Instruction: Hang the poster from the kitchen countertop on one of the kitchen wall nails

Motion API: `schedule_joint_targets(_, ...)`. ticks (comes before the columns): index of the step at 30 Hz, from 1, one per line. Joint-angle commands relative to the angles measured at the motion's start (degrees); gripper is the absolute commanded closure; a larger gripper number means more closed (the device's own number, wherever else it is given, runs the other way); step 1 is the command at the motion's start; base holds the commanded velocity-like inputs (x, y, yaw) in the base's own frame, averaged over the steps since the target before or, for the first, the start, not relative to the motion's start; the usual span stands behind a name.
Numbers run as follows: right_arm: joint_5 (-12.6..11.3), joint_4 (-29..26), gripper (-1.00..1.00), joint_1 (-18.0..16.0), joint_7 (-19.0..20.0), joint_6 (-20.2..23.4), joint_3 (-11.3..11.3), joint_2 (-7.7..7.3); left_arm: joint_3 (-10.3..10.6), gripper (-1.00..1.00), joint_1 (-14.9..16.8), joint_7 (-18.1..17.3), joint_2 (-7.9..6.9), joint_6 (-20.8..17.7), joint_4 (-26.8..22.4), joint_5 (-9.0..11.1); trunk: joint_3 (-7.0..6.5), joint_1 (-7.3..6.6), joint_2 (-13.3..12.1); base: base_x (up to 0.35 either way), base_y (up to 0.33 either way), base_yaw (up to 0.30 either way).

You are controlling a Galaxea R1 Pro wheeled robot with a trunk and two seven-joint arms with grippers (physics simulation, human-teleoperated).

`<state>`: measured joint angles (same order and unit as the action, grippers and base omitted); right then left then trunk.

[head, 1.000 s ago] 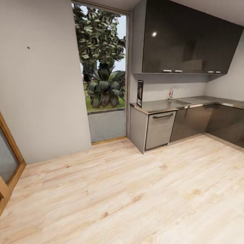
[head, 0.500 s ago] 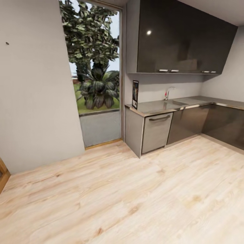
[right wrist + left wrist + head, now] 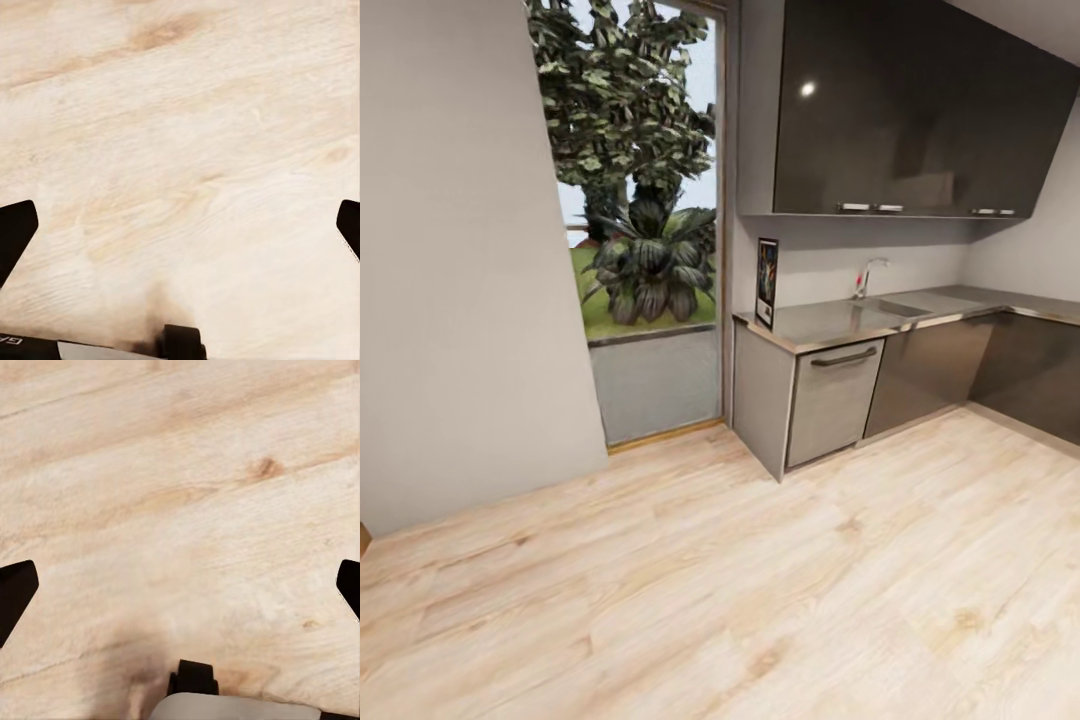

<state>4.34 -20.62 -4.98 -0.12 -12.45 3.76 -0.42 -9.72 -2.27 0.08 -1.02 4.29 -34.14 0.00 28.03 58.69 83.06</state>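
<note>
Framed dark-blue poster (image 3: pixel 767 283) stood upright at the near end of the long grey kitchen countertop (image 3: pixel 840 318).
It is leaned against the light wall beside the tall window (image 3: pixel 640 215), well left of the chrome faucet (image 3: pixel 868 275). Both the left gripper (image 3: pixel 180 585) and right gripper (image 3: pixel 180 225) are seen with black fingertips spread wide over pale wooden floor (image 3: pixel 740 590), nothing held.

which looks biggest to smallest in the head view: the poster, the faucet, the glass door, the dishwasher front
1. glass door
2. dishwasher front
3. poster
4. faucet

This is apparent size only. The faucet stands farther from the camera than the poster, so its last place is less sure.
</note>
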Motion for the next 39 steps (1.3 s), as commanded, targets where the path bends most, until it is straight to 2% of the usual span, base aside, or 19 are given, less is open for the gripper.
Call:
schedule_joint_targets(1,0.3,-0.2,-1.00,0.0,-0.1,-2.0,0.0,-0.24,-0.1,-1.00,0.0,0.0,-0.01,0.1,-0.1,0.0,0.04,0.04,0.0,0.340,0.095,0.000)
schedule_joint_targets(3,0.2,-0.7,-1.00,0.0,-0.1,-4.4,0.0,-0.65,-0.1,-1.00,0.0,0.0,-0.02,0.1,-0.1,0.0,0.04,0.04,0.0,0.340,0.094,0.000)
schedule_joint_targets(7,0.2,-3.3,-1.00,0.0,-0.1,-6.2,-0.1,-1.00,-0.1,-1.00,0.0,0.0,-0.07,0.1,-0.1,0.0,0.04,0.04,0.0,0.340,0.092,0.000)
schedule_joint_targets(13,0.1,-12.9,-1.00,0.0,-0.1,-6.9,-0.1,-1.20,-0.1,-1.00,0.0,-0.1,-0.11,0.0,-0.1,0.0,0.04,0.04,0.0,0.340,0.089,0.000)
schedule_joint_targets(14,0.1,-16.0,-1.00,0.0,-0.2,-6.8,-0.1,-1.20,-0.1,-1.00,0.0,-0.1,-0.12,0.0,-0.1,0.0,0.04,0.04,0.0,0.340,0.088,0.000)
schedule_joint_targets(18,0.1,-22.5,-1.00,0.0,-0.2,-4.2,-0.1,-1.18,-0.1,-1.00,0.0,-0.1,-0.12,0.1,0.0,0.0,0.04,0.04,0.0,0.340,0.087,0.000)
schedule_joint_targets(19,0.1,-26.1,-1.00,0.0,-0.2,-1.5,-0.1,-1.17,-0.1,-1.00,0.0,-0.1,-0.12,0.1,0.0,0.0,0.04,0.04,0.0,0.340,0.084,0.000)
schedule_joint_targets(23,0.1,-34.0,-1.00,0.0,-0.2,5.4,-0.2,-1.16,-0.1,-1.00,0.0,-0.1,-0.12,0.0,0.0,0.0,0.04,0.04,0.0,0.340,0.060,0.000)
schedule_joint_targets(24,0.1,-38.3,-1.00,0.0,-0.1,9.2,-0.2,-1.15,-0.1,-1.00,0.0,-0.1,-0.12,0.0,0.0,0.0,0.04,0.04,0.0,0.340,0.027,0.000)
schedule_joint_targets(26,0.1,-42.8,-1.00,0.0,-0.1,13.2,-0.2,-1.12,-0.1,-1.00,0.0,-0.1,-0.12,0.0,0.0,0.0,0.04,0.04,0.0,0.340,0.020,0.000)
schedule_joint_targets(27,0.1,-47.4,-1.00,-0.2,-0.2,17.4,-0.2,-1.07,-0.1,-1.00,0.0,-0.1,-0.14,0.0,0.0,0.0,0.04,0.04,0.0,0.340,0.011,0.000)
schedule_joint_targets(28,0.1,-49.4,-1.00,-0.3,-0.2,19.2,-0.2,-1.03,-0.1,-1.00,0.0,-0.1,-0.16,0.0,0.0,0.0,0.04,0.04,0.0,0.340,0.009,0.000)
schedule_joint_targets(29,0.1,-53.9,-1.00,-1.1,-0.2,23.6,-0.2,-0.90,-0.1,-1.00,0.0,0.0,-0.36,0.0,0.0,0.0,0.04,0.04,0.0,0.340,0.006,0.000)
schedule_joint_targets(31,0.1,-57.7,-1.00,-2.4,-0.2,27.6,-0.2,-0.77,-0.1,-1.00,0.0,0.0,-0.56,0.0,0.0,0.0,0.04,0.04,0.0,0.340,0.004,0.000)
schedule_joint_targets(32,0.1,-60.3,-1.00,-4.3,-0.3,31.2,-0.2,-0.69,-0.1,-1.00,0.0,0.0,-0.72,0.0,0.0,0.0,0.04,0.04,0.0,0.340,0.002,0.000)
schedule_joint_targets(33,0.1,-62.5,-1.00,-7.7,-0.3,36.3,-0.2,-0.64,-0.1,-1.00,0.0,0.0,-0.86,0.0,0.0,0.0,0.04,0.04,0.0,0.340,0.001,0.000)
schedule_joint_targets(35,0.1,-63.7,-1.00,-11.5,-0.3,40.6,-0.2,-0.64,-0.1,-1.00,0.0,0.0,-0.93,0.0,0.0,0.0,0.04,0.04,0.0,0.340,0.001,0.000)
schedule_joint_targets(36,0.2,-64.5,-1.00,-17.4,-0.3,44.8,-0.2,-0.63,-0.1,-1.00,0.0,0.0,-0.98,0.0,0.0,0.0,0.04,0.04,0.0,0.339,-0.029,0.000)
schedule_joint_targets(39,0.2,-64.7,-1.00,-21.8,-0.3,47.0,-0.2,-0.58,-0.1,-1.00,0.0,-0.1,-0.99,0.1,0.0,0.0,0.04,0.04,0.0,0.336,-0.058,0.000)
